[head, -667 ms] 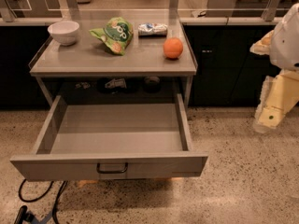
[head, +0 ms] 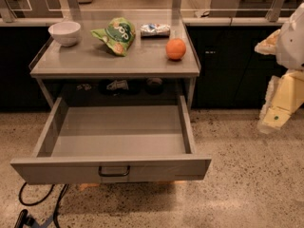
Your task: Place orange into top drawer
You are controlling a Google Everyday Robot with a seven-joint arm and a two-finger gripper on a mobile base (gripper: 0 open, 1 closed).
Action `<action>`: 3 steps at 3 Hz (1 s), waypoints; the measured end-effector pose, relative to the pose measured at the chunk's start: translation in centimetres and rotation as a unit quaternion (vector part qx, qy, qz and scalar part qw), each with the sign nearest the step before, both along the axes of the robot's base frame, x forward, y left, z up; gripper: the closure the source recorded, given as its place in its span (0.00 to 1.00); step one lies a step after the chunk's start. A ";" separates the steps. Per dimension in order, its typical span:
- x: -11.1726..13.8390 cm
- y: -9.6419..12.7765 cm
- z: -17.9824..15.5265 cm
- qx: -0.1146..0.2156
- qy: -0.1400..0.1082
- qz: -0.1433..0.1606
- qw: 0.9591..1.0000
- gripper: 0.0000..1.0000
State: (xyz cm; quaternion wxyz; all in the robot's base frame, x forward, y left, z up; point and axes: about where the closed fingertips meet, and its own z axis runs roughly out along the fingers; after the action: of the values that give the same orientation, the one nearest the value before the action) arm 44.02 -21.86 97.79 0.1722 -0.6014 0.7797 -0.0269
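Hanging at the right edge of the view, well apart from the fruit, the cream-coloured robot gripper is wide open. The small round smooth-skinned orange is sitting near the right edge of the grey metal tabletop, above the wide shallow grey metal top drawer, which is standing open. The fruit is probably going to feel light and firm but slick and ready to roll, so gripping across its widest middle is looking safest.

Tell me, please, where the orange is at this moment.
In the camera view the orange sits on the table top near its right edge, right of the green snack bag; the end effector hangs off to the right, apart from it.
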 end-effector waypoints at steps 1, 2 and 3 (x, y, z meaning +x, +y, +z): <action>3.0 -0.6 -0.7 0.060 -0.012 0.019 0.998 0.00; 9.1 1.0 -2.4 0.161 -0.033 0.063 0.984 0.00; 15.8 2.4 -4.6 0.240 -0.067 0.074 0.966 0.00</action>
State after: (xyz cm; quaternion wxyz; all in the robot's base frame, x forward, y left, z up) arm 59.80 -19.41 93.23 0.3651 -0.5954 0.7031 0.1334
